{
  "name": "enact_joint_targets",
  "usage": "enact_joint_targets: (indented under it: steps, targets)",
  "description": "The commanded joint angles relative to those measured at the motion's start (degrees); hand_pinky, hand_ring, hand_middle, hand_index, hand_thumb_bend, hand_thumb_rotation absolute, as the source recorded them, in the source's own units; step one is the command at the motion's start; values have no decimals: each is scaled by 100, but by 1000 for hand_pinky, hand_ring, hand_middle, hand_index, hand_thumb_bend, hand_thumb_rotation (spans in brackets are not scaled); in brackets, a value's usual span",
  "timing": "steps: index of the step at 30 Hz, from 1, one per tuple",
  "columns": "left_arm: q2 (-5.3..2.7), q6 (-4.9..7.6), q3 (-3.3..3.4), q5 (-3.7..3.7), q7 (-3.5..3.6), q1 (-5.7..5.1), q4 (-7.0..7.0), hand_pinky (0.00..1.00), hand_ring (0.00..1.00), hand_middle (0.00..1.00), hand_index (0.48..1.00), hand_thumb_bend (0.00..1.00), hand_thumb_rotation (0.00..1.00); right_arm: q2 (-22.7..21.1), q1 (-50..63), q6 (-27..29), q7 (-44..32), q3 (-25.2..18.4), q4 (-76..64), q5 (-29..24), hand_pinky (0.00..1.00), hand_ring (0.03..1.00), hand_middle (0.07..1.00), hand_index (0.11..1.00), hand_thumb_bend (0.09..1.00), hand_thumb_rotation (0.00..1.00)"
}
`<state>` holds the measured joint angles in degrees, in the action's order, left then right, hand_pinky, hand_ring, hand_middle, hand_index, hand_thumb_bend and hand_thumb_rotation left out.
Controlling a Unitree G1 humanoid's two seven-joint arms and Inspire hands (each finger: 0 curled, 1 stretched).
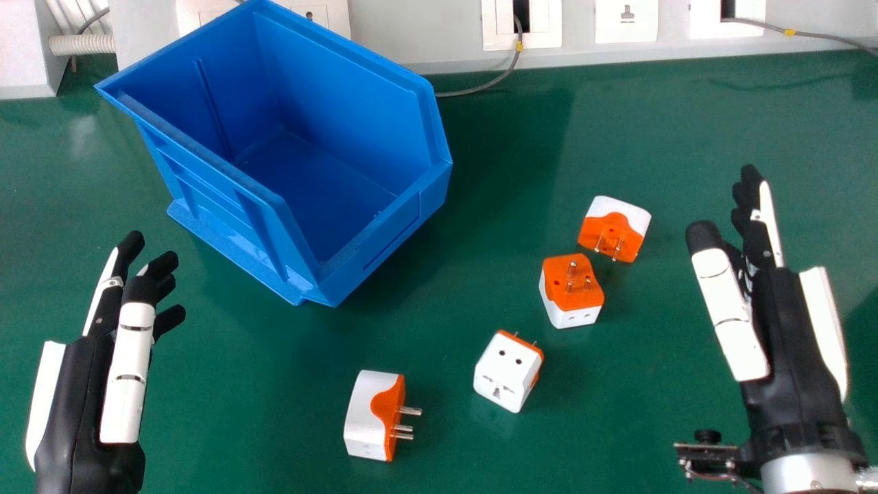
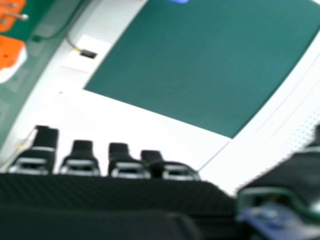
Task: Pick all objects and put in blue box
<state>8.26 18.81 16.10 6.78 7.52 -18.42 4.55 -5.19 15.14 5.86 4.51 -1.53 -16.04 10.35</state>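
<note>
Right hand (image 1: 789, 329), fingers straight, has four plug adapters (image 1: 504, 374) to its left, the straight-fingered left hand (image 1: 82, 384) having the blue box (image 1: 377, 233) ahead rightward

On the table (image 1: 672, 123), the box (image 1: 374, 254) stands at the back left before the socket panel (image 1: 425, 34), with one plug adapter (image 1: 367, 415) in front of it and a second (image 1: 504, 370), third (image 1: 571, 281) and fourth (image 1: 614, 223) successively farther right and back.
</note>
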Motion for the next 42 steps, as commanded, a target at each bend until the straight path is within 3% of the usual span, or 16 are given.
enact_joint_targets:
  steps: [1,7,17,22,28,36,42]
  targets:
    - [16,152,13,18,8,-10,77,858,915,904,952,488,988,10,42,167,-25,-54,-103,-89,960,1000,1000,1000,381,1000]
    - [38,209,52,56,29,18,9,860,916,904,953,488,988,-9,113,204,-92,-55,-107,-178,961,1000,1000,1000,371,1000]
    - [5,290,38,50,5,40,-19,878,926,910,954,466,999,-12,117,120,-159,-84,-167,-159,966,1000,1000,1000,354,1000]
    - [25,299,55,60,13,78,-73,880,926,911,953,465,1000,-31,58,28,-183,-108,-217,-148,967,1000,1000,1000,355,1000]
    - [39,258,53,47,16,36,17,883,928,912,954,460,1000,-22,38,-79,-199,-115,-305,-129,967,1000,1000,1000,356,1000]
    - [92,229,86,75,49,62,-29,889,930,915,955,464,1000,0,-17,-157,-185,-50,-307,-51,966,1000,1000,1000,348,1000]
    - [84,165,83,63,55,30,69,890,931,916,956,469,1000,-6,-18,-253,-145,43,-414,185,959,1000,1000,1000,341,1000]
